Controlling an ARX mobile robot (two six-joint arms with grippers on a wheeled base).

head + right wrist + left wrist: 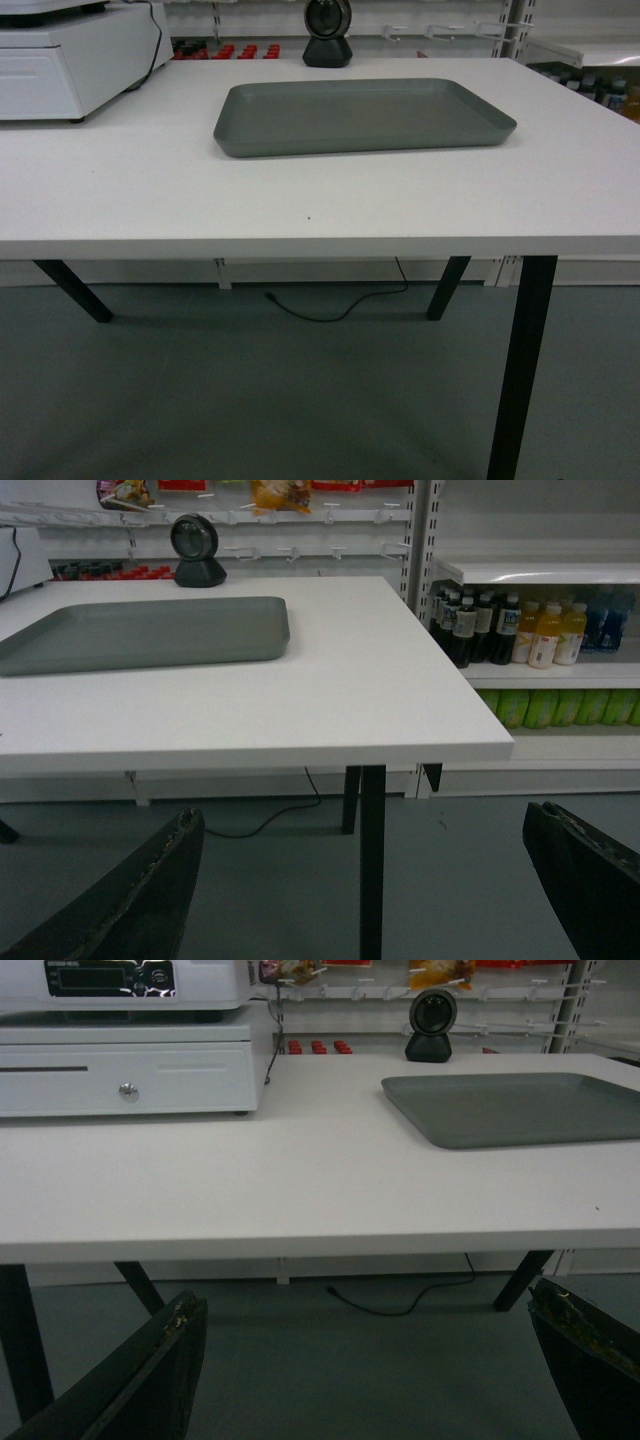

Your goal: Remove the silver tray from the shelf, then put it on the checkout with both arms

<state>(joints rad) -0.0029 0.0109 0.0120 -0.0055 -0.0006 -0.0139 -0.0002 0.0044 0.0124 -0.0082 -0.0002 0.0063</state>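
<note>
Tray: you have one large rectangular matte grey-silver tray (365, 117) with rounded corners and a low rim, lying flat on the wide white checkout tabletop (300, 200), toward its far side and nothing on it.
Scanner: one black round-headed scanner (327, 32) stands at the far edge, just behind the tray and apart from it.
Register: one white cash drawer unit (125, 1075) with a display box on top sits at the far left corner; a black cable runs down behind it.
Left gripper: your left gripper (370, 1370) hangs below and in front of the table edge, its two black fingers (150, 1380) spread wide with nothing between them.
Right gripper: your right gripper (365, 890) is likewise low before the table's right corner, fingers (140, 900) wide apart and holding nothing.
Table: black slanted legs (520, 360) carry the top; one loose black cable (335, 305) lies on the grey floor beneath.
Room: white shelving (540, 575) to your right carries rows of dark, orange and blue bottles (500, 625), too many to count surely, with green ones below. Behind the table, red-capped items and hanging packets on pegs.
</note>
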